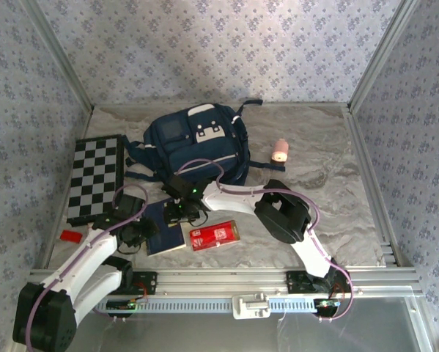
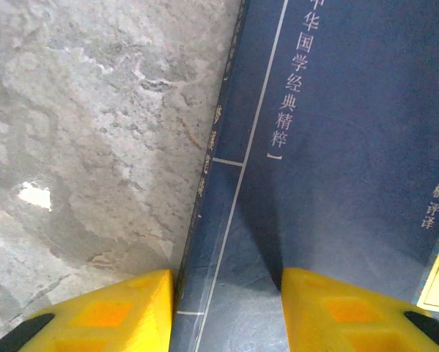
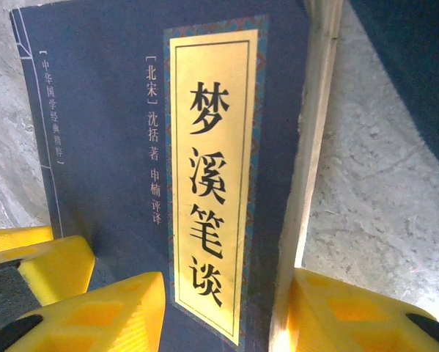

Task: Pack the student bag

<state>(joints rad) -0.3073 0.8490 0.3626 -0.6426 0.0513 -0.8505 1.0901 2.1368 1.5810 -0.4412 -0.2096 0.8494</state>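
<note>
**Operator:** Yellow fingertips of my left hand sit closest to the lens. The hand is part-open: one finger is on the counter beside the spine of the dark blue book and the other is on its cover. I see no clamp on it

**Spotter:** And the right hand?

**Operator:** My right hand is part-open too. It straddles the book's cream page edge on the opposite side and holds nothing I can confirm

**Spotter:** Where is the student bag?

**Operator:** It lies at the far middle of the counter, front pockets up, just beyond the book. That's the student bag on my overhead view

**Spotter:** How will it handle?

**Operator:** I judge it soft, floppy and bulky rather than heavy. The fabric should sag and the mouth should collapse. I'd take a strap or the piped zip rim, never a flat panel

**Spotter:** Anything inside?

**Operator:** From above I cannot tell whether the main zip is open, and I see no contents. The book lies loose outside it, with a red packet just beside the book. There is a chessboard to the left and a small pink item near the bag's right side
</note>
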